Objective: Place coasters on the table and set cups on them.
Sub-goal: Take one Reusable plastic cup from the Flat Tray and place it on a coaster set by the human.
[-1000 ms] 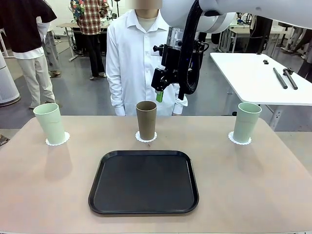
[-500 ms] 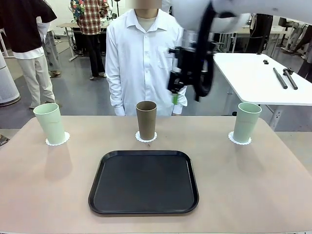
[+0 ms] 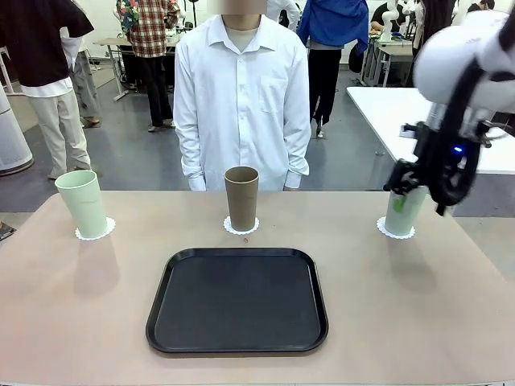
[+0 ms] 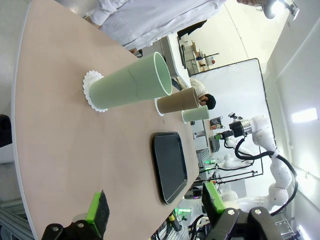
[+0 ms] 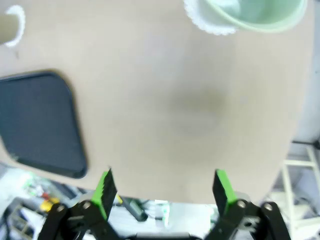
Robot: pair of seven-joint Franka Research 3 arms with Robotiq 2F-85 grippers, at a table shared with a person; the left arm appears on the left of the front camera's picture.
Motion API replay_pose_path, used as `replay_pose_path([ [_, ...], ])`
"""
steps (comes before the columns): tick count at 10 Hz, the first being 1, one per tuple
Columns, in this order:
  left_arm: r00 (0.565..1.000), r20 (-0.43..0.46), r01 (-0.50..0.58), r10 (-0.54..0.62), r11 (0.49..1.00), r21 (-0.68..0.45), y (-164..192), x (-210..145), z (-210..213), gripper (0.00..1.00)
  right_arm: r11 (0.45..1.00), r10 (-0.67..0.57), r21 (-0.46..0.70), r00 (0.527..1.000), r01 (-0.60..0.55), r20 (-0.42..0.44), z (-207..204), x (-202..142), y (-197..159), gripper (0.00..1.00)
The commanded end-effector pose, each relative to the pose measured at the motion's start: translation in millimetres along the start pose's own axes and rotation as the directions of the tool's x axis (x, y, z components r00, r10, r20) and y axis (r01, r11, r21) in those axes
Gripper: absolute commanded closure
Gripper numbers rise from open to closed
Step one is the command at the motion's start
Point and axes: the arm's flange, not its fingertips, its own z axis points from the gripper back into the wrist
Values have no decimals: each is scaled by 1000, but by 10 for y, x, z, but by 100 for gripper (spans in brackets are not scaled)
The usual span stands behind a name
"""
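Cups stand in a row along the far part of the table (image 3: 80, 322), each upright on its own coaster. The left mint cup (image 3: 82, 203) sits near the far left corner on a coaster (image 3: 95, 232); the brown cup (image 3: 241, 199) is at the middle of the far edge on a coaster (image 3: 241, 228), just beyond the black tray (image 3: 237, 300); the right mint cup (image 3: 405, 206) sits near the far right corner on a coaster (image 3: 395, 232). The tray lies flat at the middle of the table, nearer my side, well apart from the two mint cups.

My right gripper (image 3: 400, 190) hangs above the far right corner, in front of the right mint cup as the front camera sees it; whether it touches the cup I cannot tell. Through my right wrist camera its green pads (image 5: 105, 187) are spread wide with nothing between them, the table far below, and the mint cup's rim (image 5: 255, 12) at the top edge of the view.

My left gripper (image 4: 155, 207) is also released, its pads apart and holding nothing, off the left edge of the table. From there I see the left mint cup (image 4: 131, 86) on its coaster (image 4: 90, 90), with the brown cup (image 4: 178, 101) and the other mint cup (image 4: 195, 114) lined up behind it.

A person in a white shirt (image 3: 241, 96) stands at the far edge behind the brown cup.
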Motion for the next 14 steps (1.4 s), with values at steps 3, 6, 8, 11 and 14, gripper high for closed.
replay_pose_path([
  [3,1000,4,3,-3,1000,0,-23,-13,12,0,999,-34,41,994,30,99,15,-107,-84,0],
  [6,1000,4,3,-3,1000,0,-23,-13,12,0,998,-54,38,996,51,67,44,-95,-252,0],
  [8,1000,4,3,-3,1000,0,-23,-13,12,0,954,62,289,997,-74,50,107,-94,-264,0],
  [11,1000,4,3,-3,1000,0,-23,-13,12,0,697,25,715,999,-42,35,-44,-67,-1279,0],
  [14,1000,4,3,-3,1000,0,-23,-13,12,0,457,-147,889,989,43,28,-490,-347,-2053,0],
])
